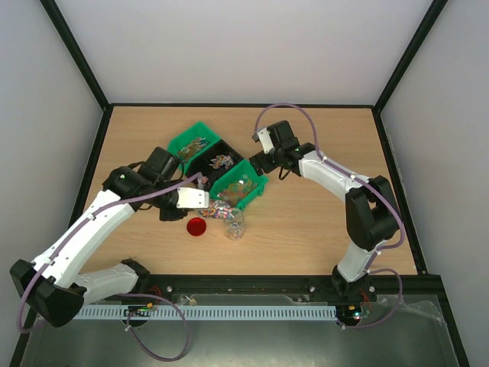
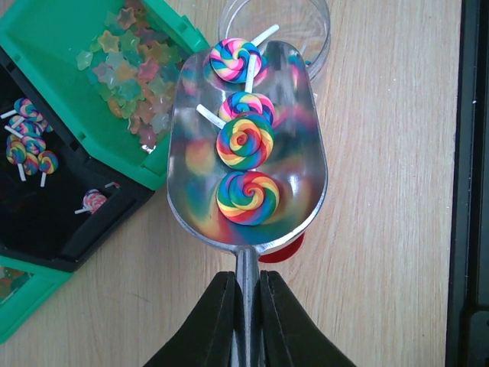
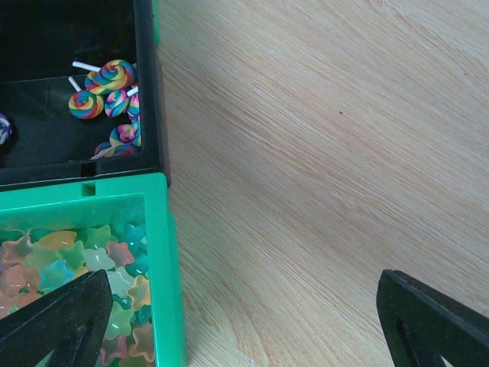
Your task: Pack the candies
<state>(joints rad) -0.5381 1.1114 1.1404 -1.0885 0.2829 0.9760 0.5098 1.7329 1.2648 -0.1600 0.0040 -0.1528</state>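
My left gripper (image 2: 246,279) is shut on the handle of a silver metal scoop (image 2: 298,176). The scoop's bowl carries several rainbow swirl lollipop candies (image 2: 246,142). Its tip lies over the rim of a clear jar (image 2: 313,30). In the top view the left gripper (image 1: 186,200) and scoop (image 1: 214,208) sit beside the jar (image 1: 234,226). More lollipops (image 3: 107,86) lie in a black bin (image 3: 46,149). Star candies (image 3: 72,264) fill a green bin (image 3: 164,252). My right gripper (image 3: 244,329) is open over bare wood at that bin's edge and holds nothing.
A red lid (image 1: 196,227) lies on the table left of the jar, partly under the scoop (image 2: 284,248). Three bins stand in a diagonal row: green (image 1: 191,141), black (image 1: 219,159), green (image 1: 252,191). The right gripper (image 1: 257,162) hovers by the near green bin.
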